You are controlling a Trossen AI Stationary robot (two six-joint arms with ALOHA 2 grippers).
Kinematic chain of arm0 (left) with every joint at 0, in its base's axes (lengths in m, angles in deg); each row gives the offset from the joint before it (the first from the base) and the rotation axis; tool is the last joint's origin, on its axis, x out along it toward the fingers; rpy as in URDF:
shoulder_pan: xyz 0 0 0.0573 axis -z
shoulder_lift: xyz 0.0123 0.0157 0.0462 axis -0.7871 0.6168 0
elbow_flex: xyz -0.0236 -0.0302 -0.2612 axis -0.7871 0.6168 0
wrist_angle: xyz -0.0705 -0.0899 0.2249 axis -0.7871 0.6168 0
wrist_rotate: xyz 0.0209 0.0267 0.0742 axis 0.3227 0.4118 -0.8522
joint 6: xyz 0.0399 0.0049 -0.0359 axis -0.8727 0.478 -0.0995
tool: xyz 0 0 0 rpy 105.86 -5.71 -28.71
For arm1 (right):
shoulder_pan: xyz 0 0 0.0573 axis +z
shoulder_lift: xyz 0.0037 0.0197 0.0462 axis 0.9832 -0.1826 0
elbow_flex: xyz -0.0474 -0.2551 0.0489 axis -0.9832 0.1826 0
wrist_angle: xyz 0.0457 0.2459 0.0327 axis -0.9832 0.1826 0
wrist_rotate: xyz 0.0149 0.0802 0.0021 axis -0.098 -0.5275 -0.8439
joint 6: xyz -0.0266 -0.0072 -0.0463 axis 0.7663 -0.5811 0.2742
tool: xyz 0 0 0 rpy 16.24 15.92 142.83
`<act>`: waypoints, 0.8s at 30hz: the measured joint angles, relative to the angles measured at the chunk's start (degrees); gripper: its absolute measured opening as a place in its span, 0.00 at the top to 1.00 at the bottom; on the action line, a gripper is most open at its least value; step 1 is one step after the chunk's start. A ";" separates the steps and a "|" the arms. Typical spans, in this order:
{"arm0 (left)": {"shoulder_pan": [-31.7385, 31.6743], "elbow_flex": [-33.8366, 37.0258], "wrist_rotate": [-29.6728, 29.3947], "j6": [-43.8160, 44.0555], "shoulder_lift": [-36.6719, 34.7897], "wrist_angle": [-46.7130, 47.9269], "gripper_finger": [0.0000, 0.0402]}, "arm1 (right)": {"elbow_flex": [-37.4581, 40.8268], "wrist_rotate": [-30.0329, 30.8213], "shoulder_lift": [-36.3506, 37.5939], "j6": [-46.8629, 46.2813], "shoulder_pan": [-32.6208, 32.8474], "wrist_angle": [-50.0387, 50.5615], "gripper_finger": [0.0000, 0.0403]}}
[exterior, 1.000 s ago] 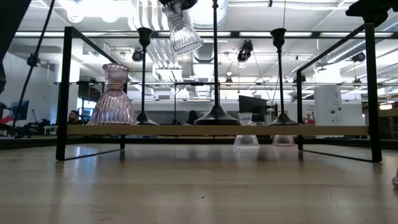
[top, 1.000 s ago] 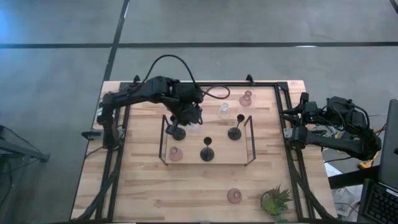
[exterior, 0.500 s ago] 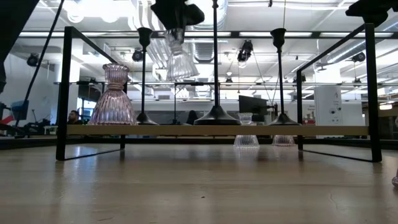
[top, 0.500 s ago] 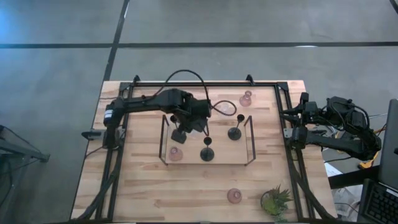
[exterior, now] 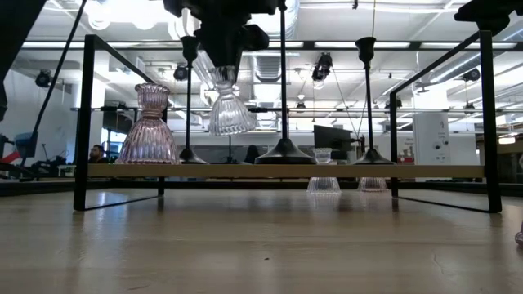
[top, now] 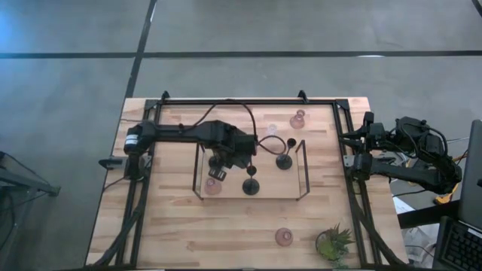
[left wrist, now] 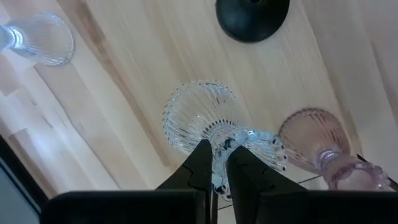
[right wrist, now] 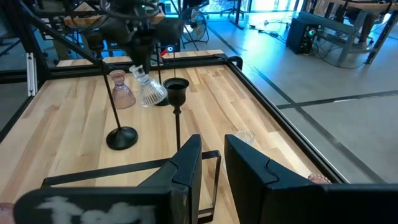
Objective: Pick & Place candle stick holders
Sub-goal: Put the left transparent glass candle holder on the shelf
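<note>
Three black candle stick holders (top: 251, 186). Three pink glass holders (top: 298, 119): one at the table's 1 o'clock, one at 5 o'clock, one on the rack (top: 303, 169). Two clear glass holders (exterior: 229, 114). One potted plant (top: 334, 242). One rack.

A big open lab or workshop: exposed ceiling ducts (exterior: 270, 20) with strip lights along the top, desks with monitors (exterior: 331, 136) (mid-frame), bare concrete floor (top: 316, 26) up top.
</note>
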 joint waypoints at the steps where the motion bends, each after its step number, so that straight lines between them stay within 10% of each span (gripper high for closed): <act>1: 0.04 0.58 0.01 -0.02 0.00 -0.40 0.92 | 0.00 0.00 0.00 0.00 0.02 0.00 0.84; 24: 0.44 3.03 0.75 0.01 -0.82 -0.99 0.92 | 0.00 0.00 0.00 0.00 0.01 0.00 0.84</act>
